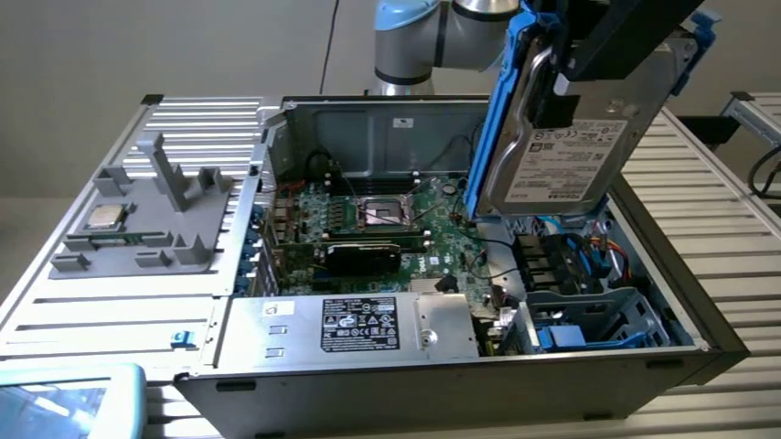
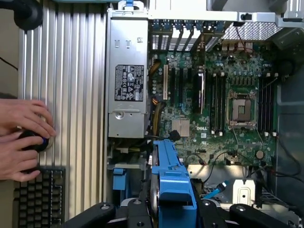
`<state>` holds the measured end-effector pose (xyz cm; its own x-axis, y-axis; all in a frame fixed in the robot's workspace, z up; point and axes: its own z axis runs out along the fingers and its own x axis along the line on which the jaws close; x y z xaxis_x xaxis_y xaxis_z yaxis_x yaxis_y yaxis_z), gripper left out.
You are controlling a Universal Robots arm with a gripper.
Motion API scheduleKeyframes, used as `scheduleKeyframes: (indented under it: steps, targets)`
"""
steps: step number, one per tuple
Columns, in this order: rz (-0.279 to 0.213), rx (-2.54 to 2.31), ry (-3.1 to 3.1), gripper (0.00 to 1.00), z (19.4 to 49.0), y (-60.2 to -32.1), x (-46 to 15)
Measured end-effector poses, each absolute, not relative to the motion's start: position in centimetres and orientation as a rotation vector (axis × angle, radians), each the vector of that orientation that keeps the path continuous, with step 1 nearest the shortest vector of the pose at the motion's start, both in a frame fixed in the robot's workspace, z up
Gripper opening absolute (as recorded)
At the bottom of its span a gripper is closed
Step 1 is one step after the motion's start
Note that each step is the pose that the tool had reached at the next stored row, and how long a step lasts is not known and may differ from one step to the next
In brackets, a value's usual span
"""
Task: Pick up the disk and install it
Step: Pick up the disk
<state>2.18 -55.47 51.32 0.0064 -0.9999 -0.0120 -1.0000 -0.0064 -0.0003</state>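
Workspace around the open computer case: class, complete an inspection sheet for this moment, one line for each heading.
Surface: ribbed metal table, carrying the open computer case.
Job's things: disk in its blue carrier, held upright above the case's drive-bay side, not yet installed.
Clutter: grey holder with a chip beside the case; keyboard.
Grippers: tool shut on the disk.
Cables: blue cables inside the case below the disk; black cable running up behind the case.
Surroundings: a person's hands on a black controller beside the keyboard.
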Motion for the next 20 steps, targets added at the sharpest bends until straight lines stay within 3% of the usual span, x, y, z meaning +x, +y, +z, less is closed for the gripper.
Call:
scheduleKeyframes:
  steps: [20]
  targets:
    - [0.022, -2.226, 2.212, 0.37, 51.3, -60.3, 6.2]
